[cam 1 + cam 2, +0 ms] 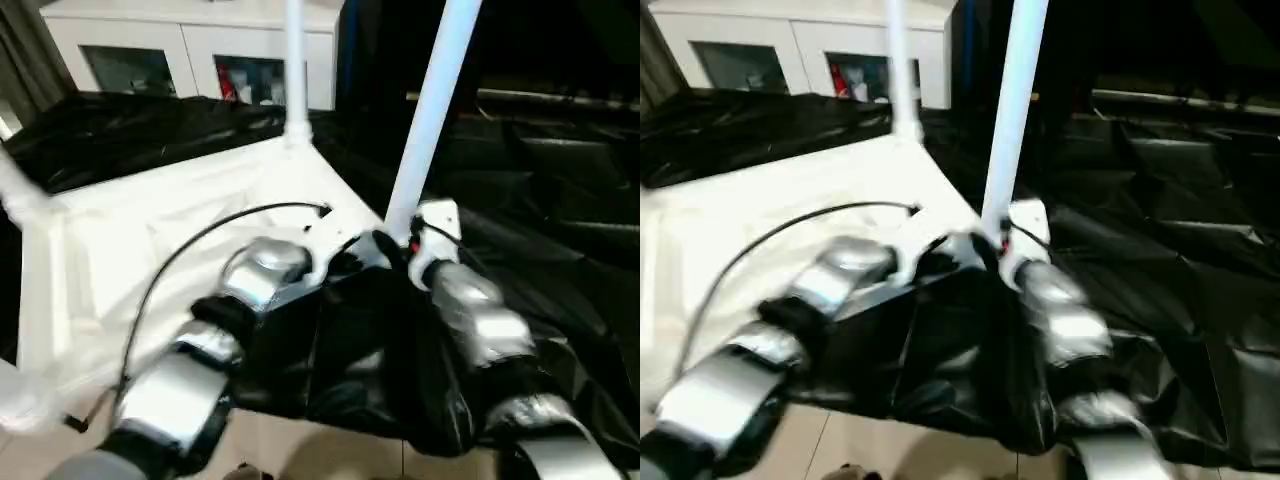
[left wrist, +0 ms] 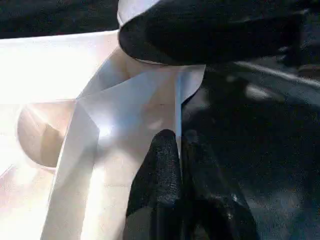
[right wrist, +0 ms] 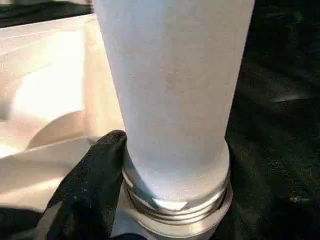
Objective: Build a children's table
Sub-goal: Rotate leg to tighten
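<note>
The white tabletop (image 1: 170, 230) lies upside down on black sheeting, ribs showing. One white leg (image 1: 295, 70) stands in its far corner socket. A second leg (image 1: 432, 110) rises, leaning slightly, from the near right corner. My right gripper (image 1: 400, 245) is closed around this leg's base, a black finger (image 3: 100, 165) pressed against it just above the ringed collar (image 3: 175, 205). My left gripper (image 2: 179, 142) is shut, pinching the thin rim of the tabletop (image 2: 125, 110) right beside that corner. Another leg's end (image 1: 15, 195) shows at the left corner.
A white cabinet with glass doors (image 1: 190, 55) stands behind the work. Crumpled black plastic sheeting (image 1: 540, 200) covers the surface to the right and back. A black cable (image 1: 200, 235) arcs over my left forearm. Light floor (image 1: 300, 445) shows at the near edge.
</note>
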